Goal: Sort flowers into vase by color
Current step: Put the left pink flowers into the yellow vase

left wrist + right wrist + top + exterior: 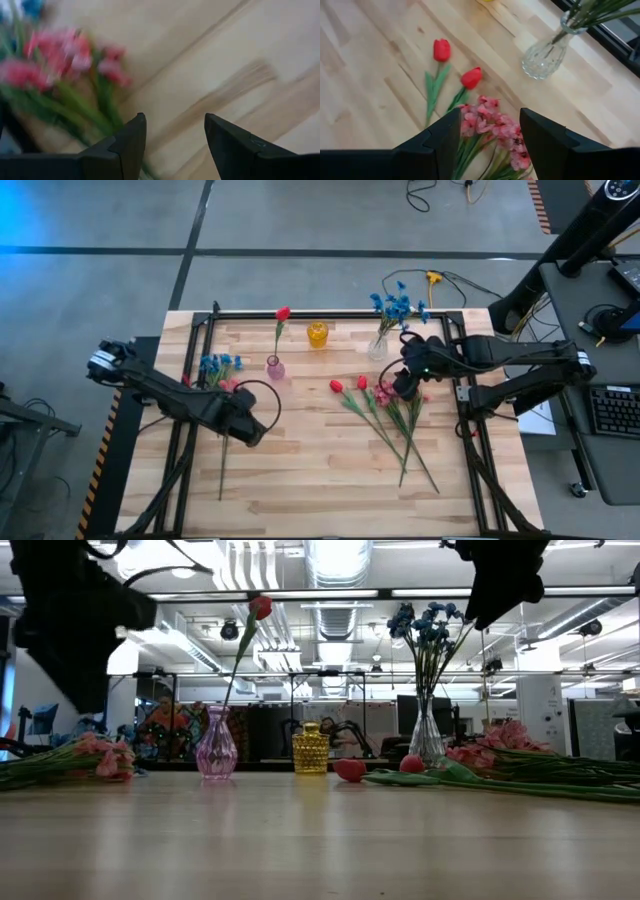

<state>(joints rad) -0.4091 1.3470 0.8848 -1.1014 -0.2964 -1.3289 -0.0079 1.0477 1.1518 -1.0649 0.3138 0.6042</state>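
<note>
A clear glass vase (378, 347) at the far right holds blue flowers (398, 306). A pink vase (275, 367) holds one red tulip (283, 314); a yellow vase (317, 334) stands beside it. Two red tulips (452, 65) and pink blooms (492, 122) lie on the table right of centre. More pink and blue flowers (220, 370) lie at the left. My right gripper (490, 132) hovers open above the pink blooms. My left gripper (175, 132) is open above the left bunch's stems (85, 115).
A black frame rail (330, 313) runs along the table's far edge behind the vases. Bare wood (310, 460) fills the near middle between the two flower piles. Cables and a desk with a keyboard (610, 410) lie off the table's right side.
</note>
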